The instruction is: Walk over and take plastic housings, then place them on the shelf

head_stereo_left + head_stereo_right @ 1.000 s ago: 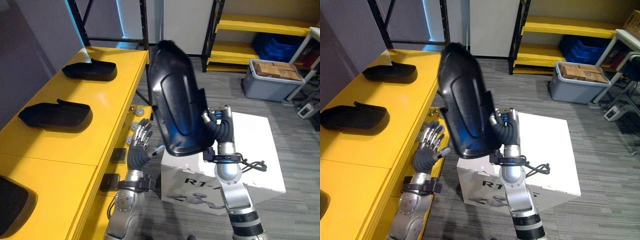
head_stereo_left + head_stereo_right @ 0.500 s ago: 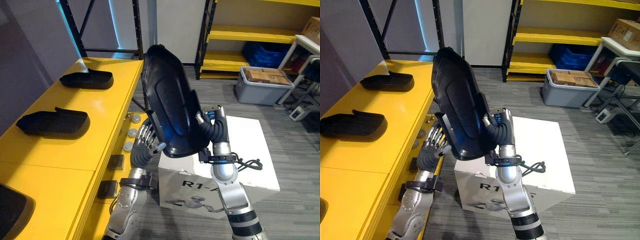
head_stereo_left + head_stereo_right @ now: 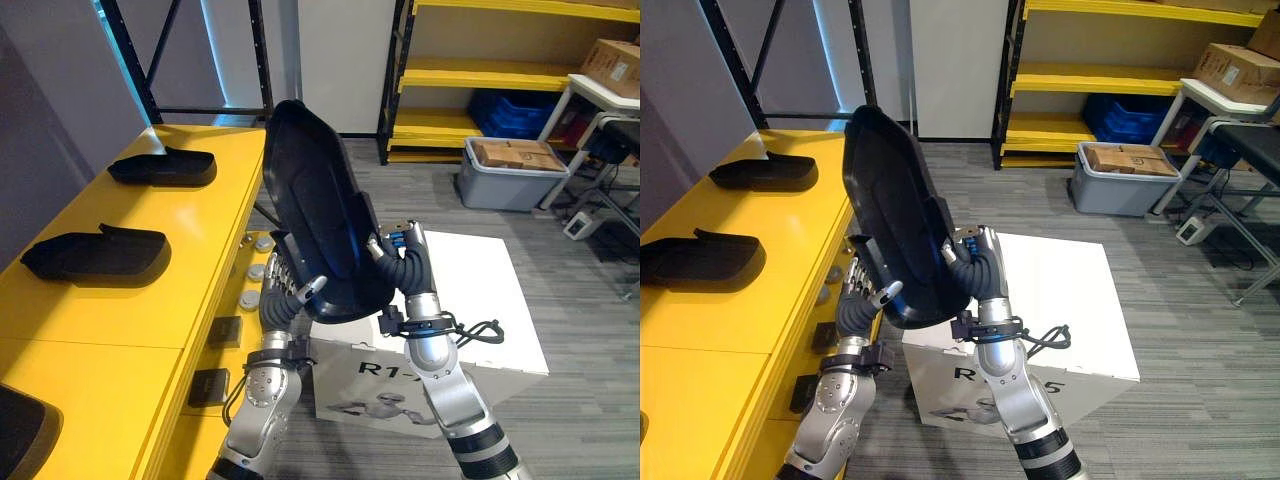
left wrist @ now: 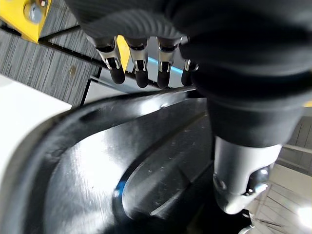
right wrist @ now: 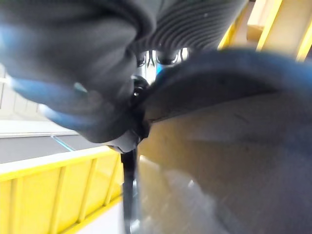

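Left eye view: upright black housing point(image 3: 320, 215) in clamped right hand point(image 3: 400, 265), straight-fingered left hand point(image 3: 280, 298) alongside.

I record the held housing point(image 3: 318, 225) as hard black plastic, smooth and glossy, with a blue sheen. The near shelf housing point(image 3: 95, 255) and far shelf housing point(image 3: 162, 167) look duller. The shelf top point(image 3: 150, 310) is smooth, semi-gloss yellow. The white box point(image 3: 490, 285) is smooth and matt. The grey floor point(image 3: 580, 400) looks ribbed. The left hand point(image 3: 280, 298) has a matt ribbed cover, and its fingers point(image 4: 139, 66) are bright metal.
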You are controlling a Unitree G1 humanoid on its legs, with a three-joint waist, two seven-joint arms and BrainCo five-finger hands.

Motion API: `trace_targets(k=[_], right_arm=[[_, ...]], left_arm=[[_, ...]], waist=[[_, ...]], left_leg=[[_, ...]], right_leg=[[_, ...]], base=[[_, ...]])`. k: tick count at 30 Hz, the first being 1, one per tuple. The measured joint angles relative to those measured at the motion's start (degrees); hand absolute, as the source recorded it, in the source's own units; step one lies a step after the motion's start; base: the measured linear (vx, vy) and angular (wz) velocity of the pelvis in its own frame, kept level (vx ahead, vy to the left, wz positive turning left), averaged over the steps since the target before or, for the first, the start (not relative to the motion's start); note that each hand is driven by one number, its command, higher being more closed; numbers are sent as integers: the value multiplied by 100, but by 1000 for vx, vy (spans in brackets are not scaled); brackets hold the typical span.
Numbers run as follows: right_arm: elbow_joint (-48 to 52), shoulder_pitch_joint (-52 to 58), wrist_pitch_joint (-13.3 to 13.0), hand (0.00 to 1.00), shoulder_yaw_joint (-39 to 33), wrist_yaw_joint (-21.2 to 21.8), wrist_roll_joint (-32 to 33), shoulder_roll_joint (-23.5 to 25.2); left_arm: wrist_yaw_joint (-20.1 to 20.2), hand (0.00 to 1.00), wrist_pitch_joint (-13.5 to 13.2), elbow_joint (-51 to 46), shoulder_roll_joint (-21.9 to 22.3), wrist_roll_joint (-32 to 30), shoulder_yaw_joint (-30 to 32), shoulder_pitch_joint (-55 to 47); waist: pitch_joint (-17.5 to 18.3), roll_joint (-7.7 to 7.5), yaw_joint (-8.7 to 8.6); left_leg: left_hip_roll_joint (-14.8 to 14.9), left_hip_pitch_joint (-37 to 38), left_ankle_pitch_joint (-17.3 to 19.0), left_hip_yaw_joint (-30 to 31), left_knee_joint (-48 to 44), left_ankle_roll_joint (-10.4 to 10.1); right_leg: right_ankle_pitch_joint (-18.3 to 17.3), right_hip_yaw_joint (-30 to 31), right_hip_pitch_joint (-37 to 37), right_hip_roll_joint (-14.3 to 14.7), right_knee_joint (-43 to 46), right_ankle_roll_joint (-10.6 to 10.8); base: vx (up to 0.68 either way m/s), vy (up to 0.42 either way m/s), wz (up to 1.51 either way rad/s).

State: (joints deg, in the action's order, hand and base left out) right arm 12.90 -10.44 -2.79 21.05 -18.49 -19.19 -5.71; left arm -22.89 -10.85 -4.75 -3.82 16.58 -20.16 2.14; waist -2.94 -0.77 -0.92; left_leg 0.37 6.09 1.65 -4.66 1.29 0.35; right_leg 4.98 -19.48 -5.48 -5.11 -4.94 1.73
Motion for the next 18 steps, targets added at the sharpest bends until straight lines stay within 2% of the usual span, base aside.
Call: trace_targets(k=[5, 6, 13, 14, 18], right_arm=[[2, 213, -61, 100, 161, 0, 64, 97], [2, 229, -61, 100, 164, 0, 65, 100], [1, 411, -62, 100, 204, 3, 315, 107], [0, 416, -64, 0, 226, 3, 316, 107], [0, 531, -203, 0, 273, 82, 420, 105]], left_arm=[[-243, 0, 81, 191, 101, -229, 125, 10], [-267, 100, 83, 192, 106, -229, 128, 12], [-226, 100, 86, 195, 154, -224, 276, 54], [-211, 100, 86, 195, 156, -223, 304, 54], [-184, 100, 86, 212, 156, -207, 387, 54]], waist=[[40, 0, -28], [43, 1, -29], [69, 2, -59], [71, 2, -80], [129, 1, -96]], left_leg=[[8, 6, 0, -5, 11, 0], [8, 7, 0, -6, 14, 0], [8, 14, -1, -14, 31, 0], [8, 14, -1, -14, 32, 0], [8, 10, -2, -13, 34, 0]], right_leg=[[0, 4, 3, 9, 0, 0], [0, 6, 3, 9, 0, 0], [0, 12, 11, 10, 0, 0], [0, 12, 11, 10, 0, 0], [0, 11, 29, 10, 0, 0]], base=[[0, 0, 0], [0, 0, 0], [0, 0, 0], [0, 0, 0], [0, 0, 0]])
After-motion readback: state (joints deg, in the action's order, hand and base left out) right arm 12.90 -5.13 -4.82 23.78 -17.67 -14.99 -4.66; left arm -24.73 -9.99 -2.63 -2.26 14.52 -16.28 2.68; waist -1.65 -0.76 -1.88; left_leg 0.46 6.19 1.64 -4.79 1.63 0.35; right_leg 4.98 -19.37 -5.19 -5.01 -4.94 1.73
